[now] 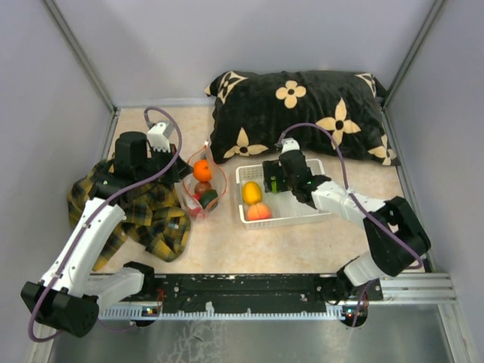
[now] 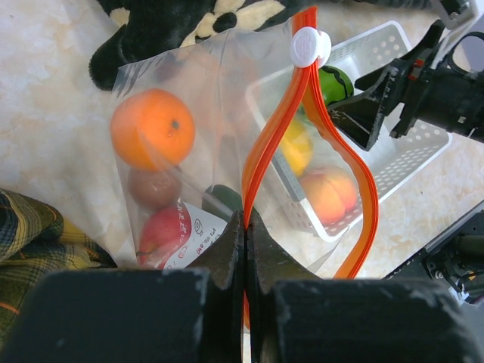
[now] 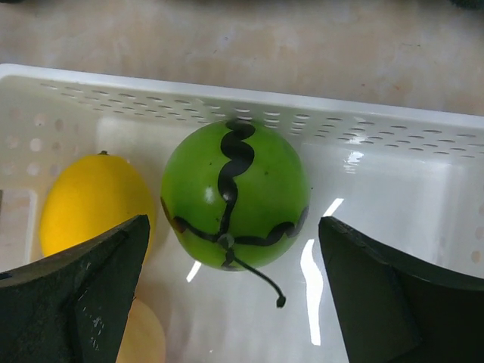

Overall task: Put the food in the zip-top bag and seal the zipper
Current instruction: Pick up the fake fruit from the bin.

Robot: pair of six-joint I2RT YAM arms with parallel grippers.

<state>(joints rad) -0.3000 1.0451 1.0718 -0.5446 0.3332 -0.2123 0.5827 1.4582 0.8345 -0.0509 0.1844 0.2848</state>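
We see the zip-top bag (image 1: pixel 203 189) on the pale, marbled table (image 1: pixel 302 249), between the plaid cloth (image 1: pixel 151 215) and the white basket (image 1: pixel 302 219), just beside the basket's left side. Through its clear, crinkly film we see the orange fruit (image 2: pixel 153 127), the brown fruit (image 2: pixel 153 187) under it, the red fruit (image 2: pixel 162 234) and the dark green fruit (image 2: pixel 223 198). The zipper (image 2: pixel 261 151), a thin red-orange strip, is parted into a long loop. Its two halves meet at a round white slider (image 2: pixel 310 47) at the far end. The left gripper (image 2: pixel 246 249) is clenched on the near end of this strip, jaws pressed together.

The basket is of plastic with perforated walls. In it lie the yellow fruit (image 3: pixel 91 204), the peach fruit (image 1: pixel 259 212) and the glossy round green fruit (image 3: pixel 234 204) with wavy black stripes. The right gripper (image 3: pixel 234 291) hangs over this green fruit with jaws spread wide, one finger on each side, holding nothing. Close behind the basket lies a soft black pillow (image 1: pixel 302 106) with cream flowers.
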